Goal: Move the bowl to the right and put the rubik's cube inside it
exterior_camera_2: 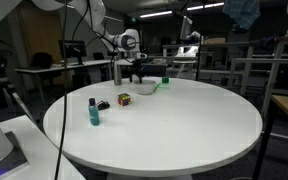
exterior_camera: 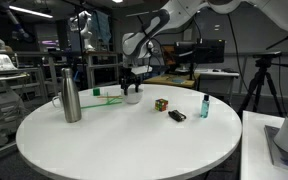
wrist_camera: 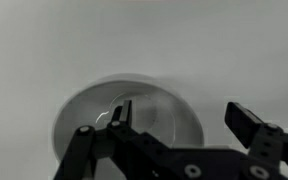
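Note:
The white bowl (exterior_camera: 133,97) (exterior_camera_2: 145,89) sits at the far side of the round table, directly under my gripper (exterior_camera: 134,86) (exterior_camera_2: 141,76). In the wrist view the gripper (wrist_camera: 184,118) is open and straddles the bowl's (wrist_camera: 159,108) rim. One fingertip (wrist_camera: 122,112) is over the bowl's inside and the other stands outside it over the table. Nothing is held. The rubik's cube (exterior_camera: 161,104) (exterior_camera_2: 125,99) lies on the table a short way from the bowl, apart from it.
On the white round table (exterior_camera: 124,140) (exterior_camera_2: 174,130) stand a tall steel bottle (exterior_camera: 71,95) and a small teal bottle (exterior_camera: 204,106) (exterior_camera_2: 93,112). A flat black object (exterior_camera: 177,115) (exterior_camera_2: 103,105) lies beside the cube, and a green item (exterior_camera: 109,97) near the bowl.

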